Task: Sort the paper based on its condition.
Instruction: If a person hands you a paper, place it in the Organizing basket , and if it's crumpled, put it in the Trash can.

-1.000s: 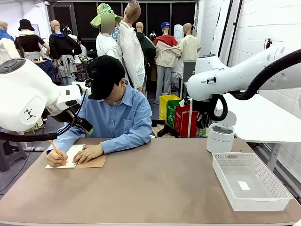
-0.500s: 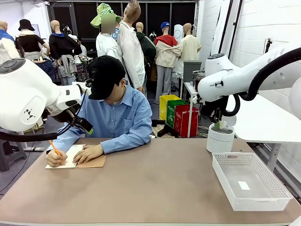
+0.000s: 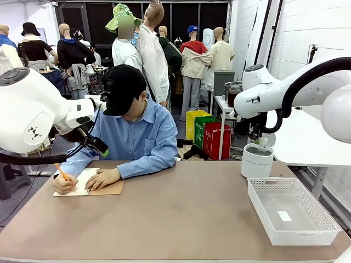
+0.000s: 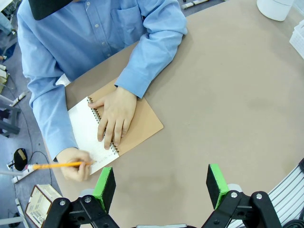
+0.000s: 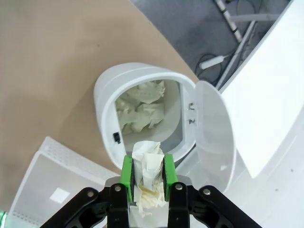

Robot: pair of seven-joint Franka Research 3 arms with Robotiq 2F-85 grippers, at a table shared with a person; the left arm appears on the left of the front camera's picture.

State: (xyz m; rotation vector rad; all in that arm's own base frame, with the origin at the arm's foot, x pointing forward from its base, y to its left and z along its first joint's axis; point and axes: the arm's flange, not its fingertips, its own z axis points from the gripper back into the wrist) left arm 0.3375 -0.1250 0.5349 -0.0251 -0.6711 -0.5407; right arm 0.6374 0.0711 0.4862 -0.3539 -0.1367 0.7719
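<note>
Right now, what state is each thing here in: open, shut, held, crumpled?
right gripper: shut on crumpled paper, above the bin.
crumpled paper: wadded, pinched between the pads.
white bin: lid open, crumpled scraps inside.
left gripper: open, holding nothing.
spiral notebook: open, a hand resting on it.
pencil: held, writing.
white basket: holds one small tag.

**Three Views Over One Table**

The front view looks level across the table (image 3: 181, 219) at the person (image 3: 137, 137). The left wrist view looks down from high on the notebook (image 4: 142, 128), the right wrist view closely past the right gripper (image 5: 147, 167) into the bin (image 5: 102, 104). The front view shows both too.
</note>
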